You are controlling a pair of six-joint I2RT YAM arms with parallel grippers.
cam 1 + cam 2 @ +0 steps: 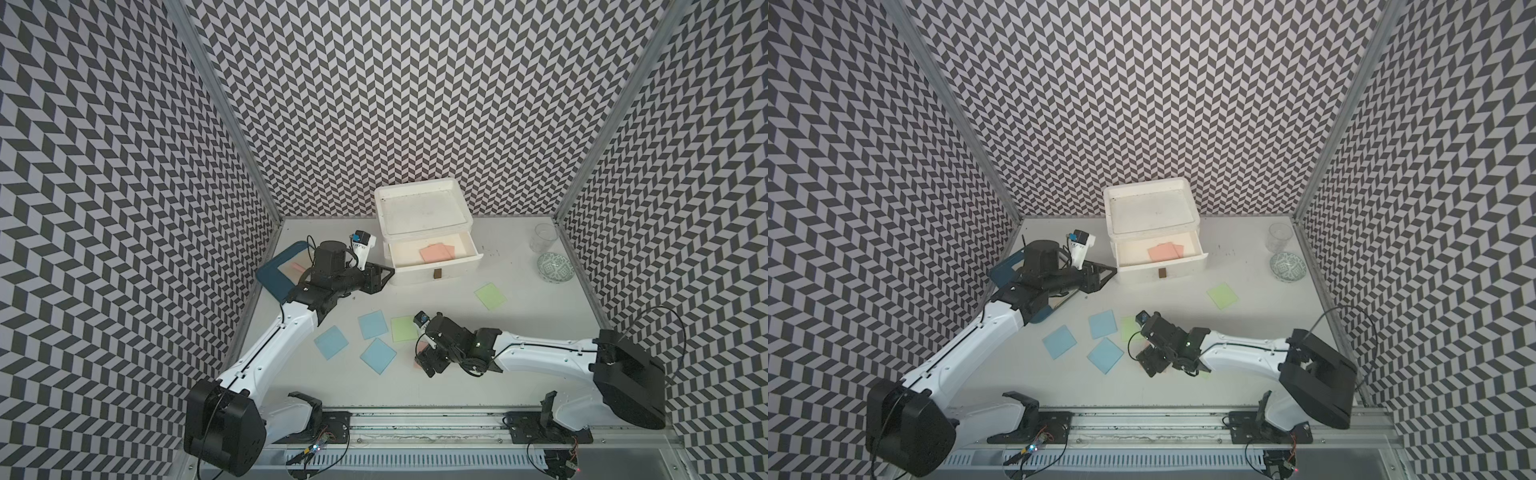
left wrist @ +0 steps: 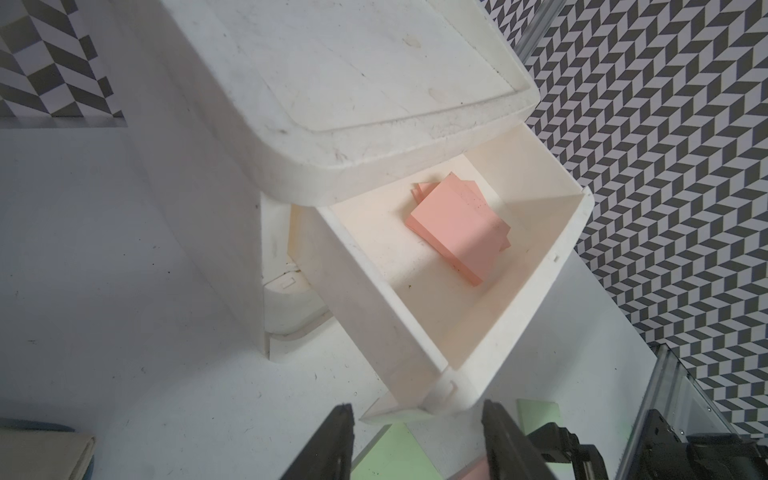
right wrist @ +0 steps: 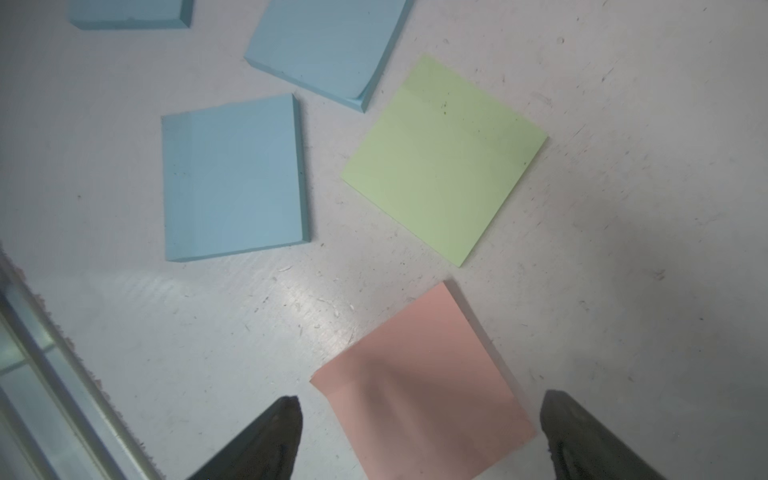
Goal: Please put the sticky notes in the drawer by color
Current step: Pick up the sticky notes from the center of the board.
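Right gripper [image 3: 422,399]: jaws spread wide and holding nothing. The tips stand on either side of a thin salmon-pink paper square [image 3: 415,353], which lies on the scuffed white tabletop [image 3: 623,249] nearest the robot's base.
Step in hand: by my reading, the pick of the one loose pink note. The gripper is lined up over it, with no grasp yet.
Next move: probably lower until the tips meet the table at two opposite edges, then close so the paper buckles up into the pinch. A flat sheet offers little edge and may simply slide.
Blue notes: three pale blue paper squares [image 1: 378,355] [image 1: 331,341] [image 1: 372,324] lie just beyond on the table, each separate.
Green notes: one light green paper square [image 1: 404,329] lies beside the blue ones. A second [image 1: 491,296] lies well apart, further back.
Left gripper [image 2: 419,407]: jaws roughly half apart and empty, hovering near the front corner of the pulled-out drawer [image 2: 374,324].
Drawer box: the white plastic drawer box [image 1: 411,277] with a rimmed top stands by the far wall. The drawer just under the top is out, and overlapping pink notes [image 1: 436,252] lie inside it.
After the pick: carry the note over that open drawer and release it there, clear of the left arm.
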